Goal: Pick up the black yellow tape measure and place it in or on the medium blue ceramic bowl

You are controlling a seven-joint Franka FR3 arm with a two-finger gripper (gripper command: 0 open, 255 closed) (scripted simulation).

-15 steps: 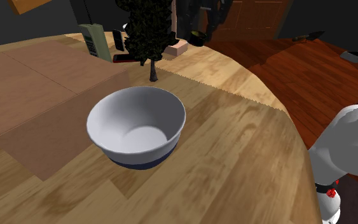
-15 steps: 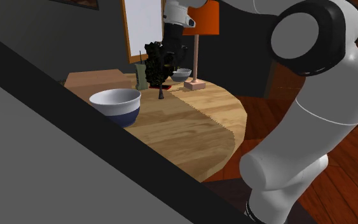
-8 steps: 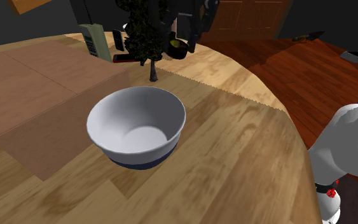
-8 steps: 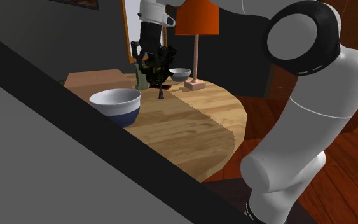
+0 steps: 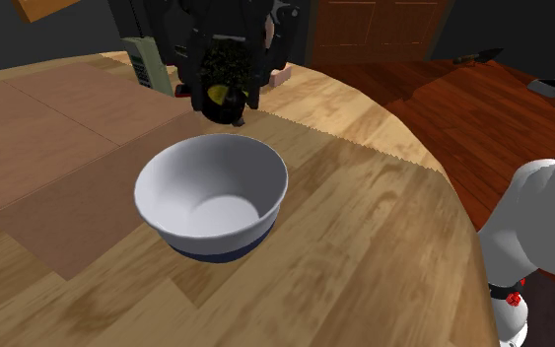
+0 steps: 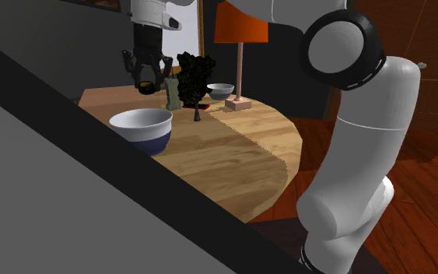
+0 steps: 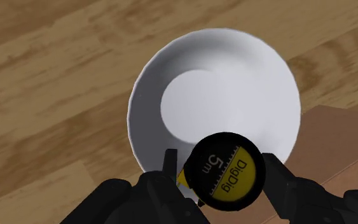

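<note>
the black gripper (image 5: 222,89) hangs in the upper middle of the shoulder view, its jaws closed on the tape measure (image 5: 219,95), a round black case with a yellow face. in the wrist view the two fingers (image 7: 171,167) press on opposite sides of the tape measure (image 7: 227,172), and the yellow face reads "5m" and "digdig". the tape measure is held in the air, touching neither the bowl (image 5: 167,168) nor the table (image 5: 364,246). in the wrist view it overlaps the rim of the bowl (image 7: 234,70) on the side nearest the gripper (image 7: 224,170). the bowl is white inside, with a dark blue band around the lower outside, and it stands upright on the round wooden table at centre left of the shoulder view. in the second exterior view the gripper (image 6: 145,78) sits in the upper left, directly above the bowl (image 6: 141,121), with the tape measure (image 6: 145,84) showing yellow between the fingers. a large brown box (image 5: 48,128) covers the table's left part in the shoulder view. behind the bowl, in the second exterior view, stand a dark leafy plant (image 6: 194,74), a small grey bowl (image 6: 220,90) and a lamp with an orange shade (image 6: 240,23). the white arm (image 6: 357,156) rises along the right of that view and arches over to the upper left.
</note>
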